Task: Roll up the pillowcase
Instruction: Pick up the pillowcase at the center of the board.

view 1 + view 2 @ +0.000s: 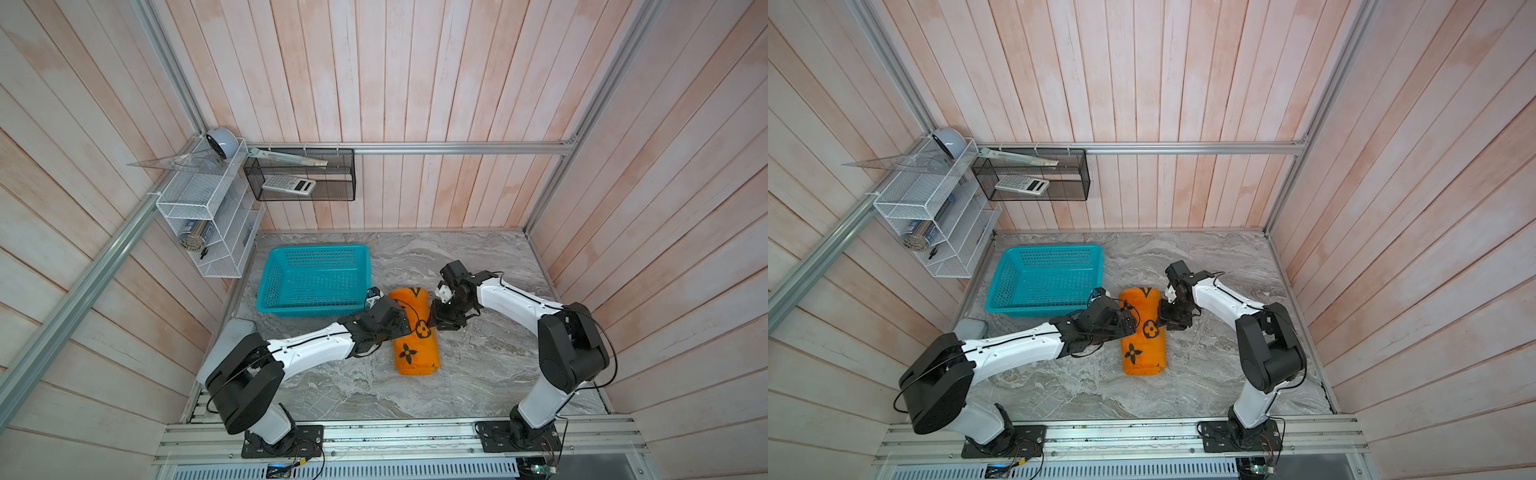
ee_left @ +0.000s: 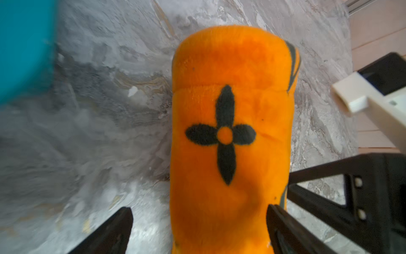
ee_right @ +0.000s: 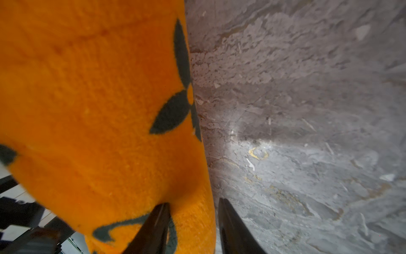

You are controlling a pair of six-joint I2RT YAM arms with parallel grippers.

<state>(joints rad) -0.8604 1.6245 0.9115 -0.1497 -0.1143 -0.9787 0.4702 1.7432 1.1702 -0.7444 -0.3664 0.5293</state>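
Lying on the table (image 1: 478,374) beside the basket (image 1: 316,253), the pillowcase (image 1: 417,353) is already looking like a fat roll, so the rolling seems done. The left gripper (image 2: 198,228) is spreading its jaws wide around it, touching nothing, while the right gripper (image 3: 194,226) is pinching the roll's edge.

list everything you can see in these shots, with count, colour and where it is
pillowcase: one, bright orange with black flower prints, rolled up on the marble tabletop between the two grippers
basket: one, teal plastic mesh, on the tabletop beside the roll's far end
white wire shelf: one, on the left wall, holding small items
black mesh tray: one, on the back wall rail
calculator: one, pale grey, inside the black tray
left gripper: one, black, open, jaws straddling the roll
right gripper: one, black, one jaw pressing into the roll's edge, the other outside it
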